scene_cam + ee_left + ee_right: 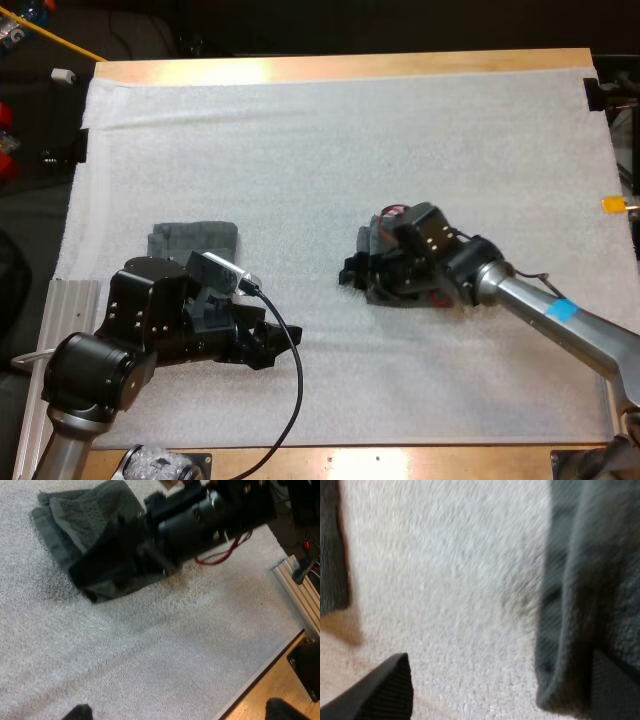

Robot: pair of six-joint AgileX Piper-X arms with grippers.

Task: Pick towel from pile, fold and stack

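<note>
Left pincer (266, 345) is nearest me, high over the near side of the mat (330, 150). It's wide open, fingers well apart, nothing between them. It points right, toward the work.

Right pincer (358, 268) is farther in, mid-mat, down on the loose towel (87, 517). It's also open: in its wrist view the two fingers stand far apart with bare mat between them. One finger is right at the towel's rolled edge, the other clear over the mat. No hold on the cloth that I can see. A dark cloth edge (330, 545) shows beyond the clear finger; can't tell which towel it belongs to.

Relation that matters: the loose towel lies to the right of my left pincer and a bit farther out, well apart from it, and directly under the right one. Right arm is clearly the nearer. From the left wrist view it reads as a rough oblong, part-doubled. The arm covers much of it, so I won't call the long axis.

Folded towel (195, 240) sits just beyond my left arm, left of the loose one and well apart. My read: fold in progress, stacking not yet done, and the carry would run leftward across the mat. Counter (340, 66) edge lies beyond.
</note>
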